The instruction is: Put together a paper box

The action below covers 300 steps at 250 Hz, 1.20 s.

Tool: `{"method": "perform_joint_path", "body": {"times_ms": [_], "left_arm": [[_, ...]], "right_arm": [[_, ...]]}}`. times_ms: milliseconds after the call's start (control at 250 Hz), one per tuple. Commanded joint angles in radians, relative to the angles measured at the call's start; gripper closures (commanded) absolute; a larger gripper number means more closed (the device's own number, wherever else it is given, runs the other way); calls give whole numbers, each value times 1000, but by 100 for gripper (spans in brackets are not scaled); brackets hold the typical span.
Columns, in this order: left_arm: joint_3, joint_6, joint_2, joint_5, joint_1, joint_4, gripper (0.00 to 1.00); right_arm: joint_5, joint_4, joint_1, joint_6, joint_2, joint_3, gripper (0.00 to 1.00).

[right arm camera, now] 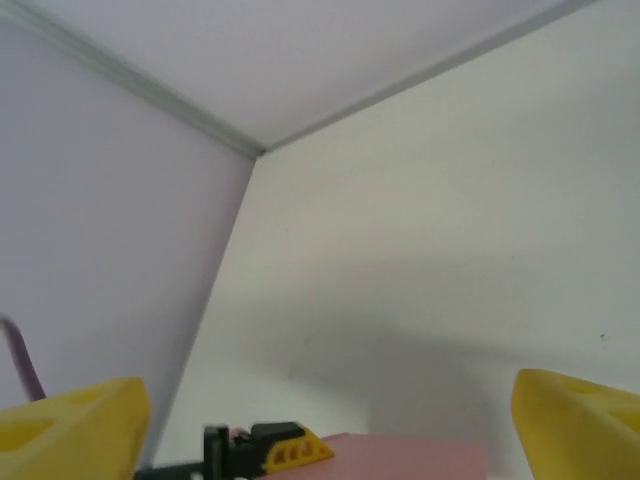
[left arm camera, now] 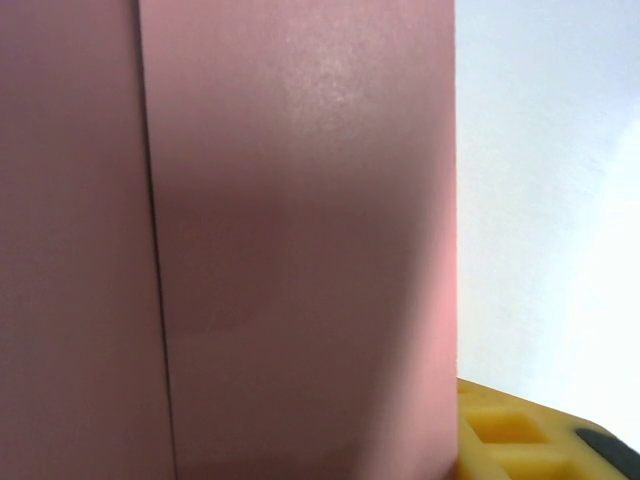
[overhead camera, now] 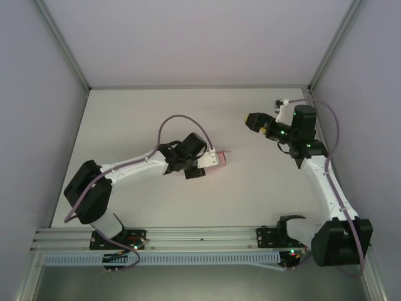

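paper box (overhead camera: 217, 159) in left tool (overhead camera: 205, 165), well apart from right tool (overhead camera: 251, 121)

Small salmon-pink paperboard box (overhead camera: 218, 159), folded into a shallow rectangular form. From the top external camera it appears near the middle of the white counter (overhead camera: 250, 194), at the tip of the left gripper (overhead camera: 205, 164), which grips it. Whether it rests on the counter or is lifted clear cannot be told. The left wrist camera shows a broad, smooth, matte pink face crossed by one straight, near-vertical seam towards its left side, with a straight right edge.
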<state>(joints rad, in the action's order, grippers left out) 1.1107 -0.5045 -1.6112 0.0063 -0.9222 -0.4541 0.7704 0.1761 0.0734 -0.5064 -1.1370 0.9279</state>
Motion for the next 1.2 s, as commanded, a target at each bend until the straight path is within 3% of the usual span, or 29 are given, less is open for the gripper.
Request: {"method": "perform_joint_path", "body": {"times_ms": [0, 224, 407, 663, 839, 942, 1194], "left_arm": [[35, -36, -15, 119, 12, -123, 61], [90, -19, -91, 118, 48, -127, 62], [94, -61, -96, 144, 53, -136, 57], [118, -67, -136, 144, 70, -145, 58], [125, -65, -145, 144, 75, -145, 57], [134, -60, -155, 142, 75, -145, 57], [138, -50, -161, 118, 76, -144, 58]], "right_arm": [[134, 28, 37, 229, -59, -19, 19], [-51, 290, 241, 578, -68, 13, 26], [-118, 335, 265, 637, -102, 0, 32], [-227, 377, 314, 721, -230, 60, 42], [-246, 384, 334, 736, -294, 103, 61], [-232, 373, 349, 746, -282, 104, 66], [-234, 421, 389, 765, -249, 101, 96]]}}
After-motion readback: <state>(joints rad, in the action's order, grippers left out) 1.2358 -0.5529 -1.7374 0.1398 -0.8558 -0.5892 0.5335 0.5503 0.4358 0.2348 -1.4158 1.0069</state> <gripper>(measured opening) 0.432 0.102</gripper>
